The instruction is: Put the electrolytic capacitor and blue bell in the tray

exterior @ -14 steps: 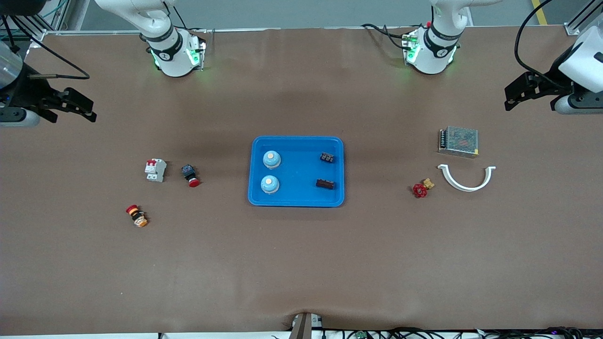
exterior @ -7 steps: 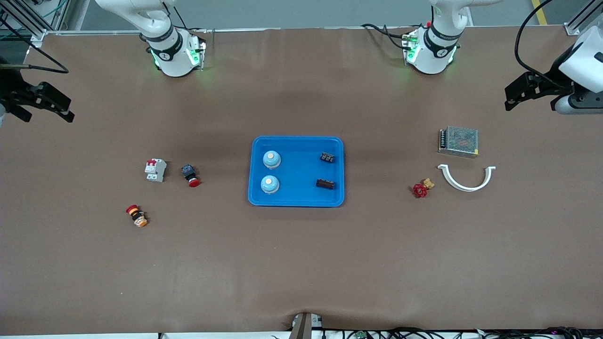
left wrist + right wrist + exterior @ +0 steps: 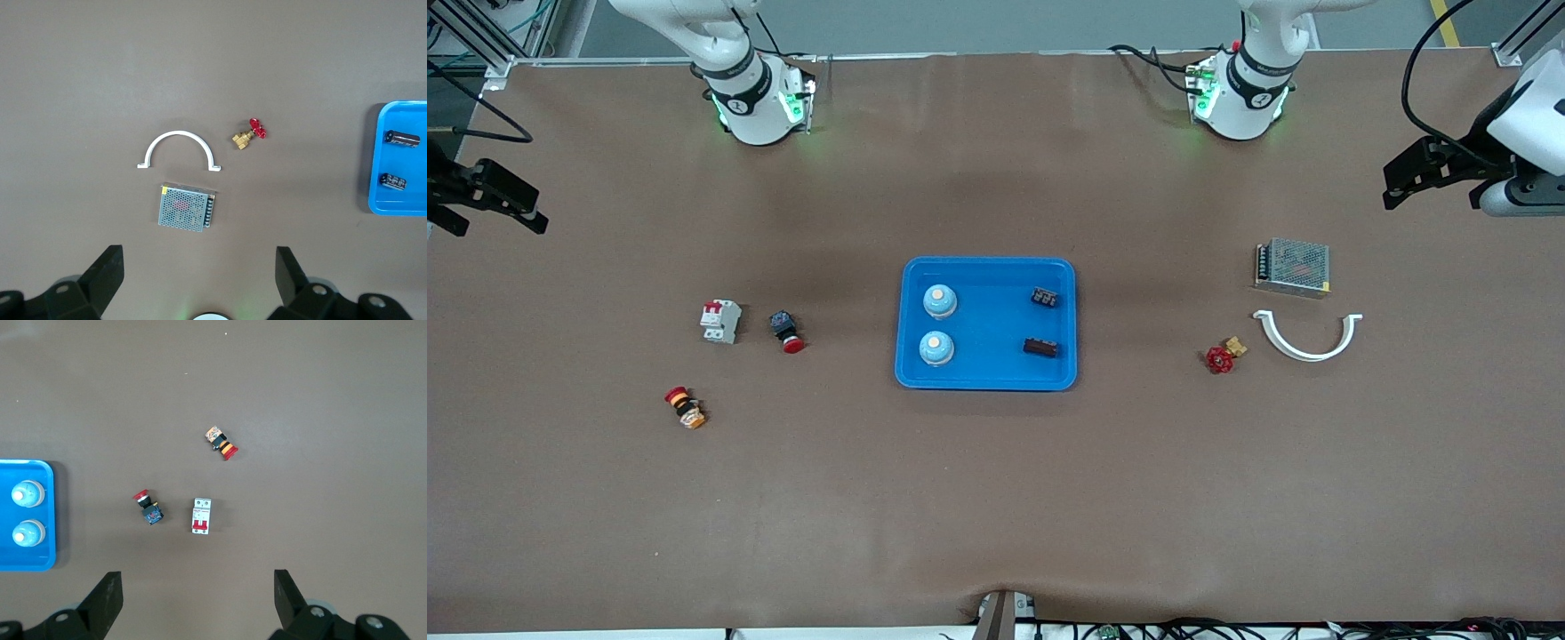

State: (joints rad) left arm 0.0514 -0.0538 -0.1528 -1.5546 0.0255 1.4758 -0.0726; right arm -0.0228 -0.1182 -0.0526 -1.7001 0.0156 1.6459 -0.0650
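The blue tray [image 3: 987,324] lies mid-table. Two blue bells [image 3: 940,301] [image 3: 936,348] sit in its half toward the right arm's end. Two dark electrolytic capacitors [image 3: 1046,297] [image 3: 1041,348] lie in its other half. The left wrist view catches the tray [image 3: 400,200] with both capacitors [image 3: 403,139] [image 3: 394,181]. The right wrist view shows the tray's rim [image 3: 27,563] and the bells [image 3: 28,495] [image 3: 28,534]. My left gripper [image 3: 1423,178] [image 3: 199,267] hangs open and empty above the table's left-arm end. My right gripper [image 3: 494,200] [image 3: 198,590] is open and empty at the right-arm end.
Toward the right arm's end lie a white circuit breaker [image 3: 720,321], a red-capped push button [image 3: 786,332] and a red-and-yellow button [image 3: 685,408]. Toward the left arm's end lie a mesh power supply [image 3: 1293,267], a white half-ring clamp [image 3: 1307,335] and a red-handled valve [image 3: 1224,356].
My right gripper has drawn back toward the right-arm end of the table, to the edge of the front view. The left gripper has barely shifted. Nothing on the table moved.
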